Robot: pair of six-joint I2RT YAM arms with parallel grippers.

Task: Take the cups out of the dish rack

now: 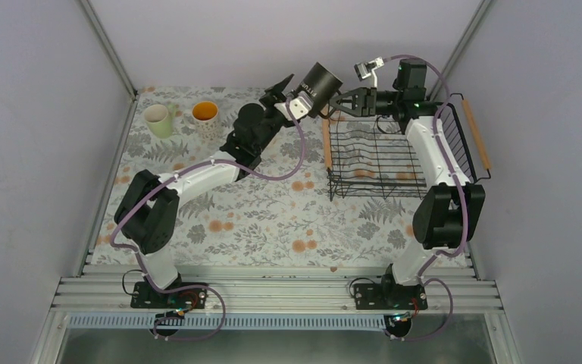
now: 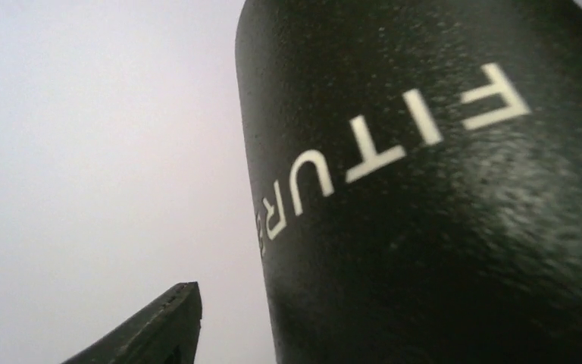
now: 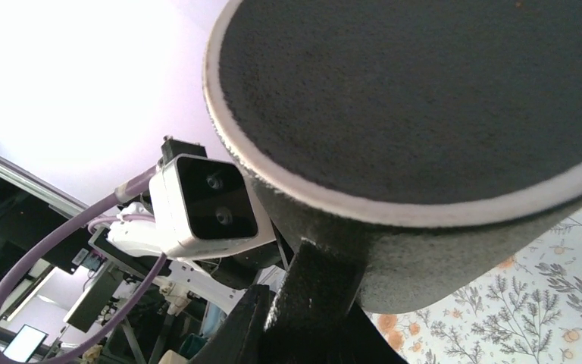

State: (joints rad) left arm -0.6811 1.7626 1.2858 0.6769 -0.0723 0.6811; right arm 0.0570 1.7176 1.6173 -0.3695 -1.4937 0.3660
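Aloft, black cup (image 1: 320, 82), between opposing jaws

White letters reading "FITUR", then cut off, run along the side of the black mug (image 2: 439, 227).

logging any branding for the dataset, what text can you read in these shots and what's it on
"FITUR": white letters on the side of the black cup, seen in the left wrist view; a further letter after the R curves out of sight.
White print on the same cup in the top view: too small to read.
Nothing else legible in any view.
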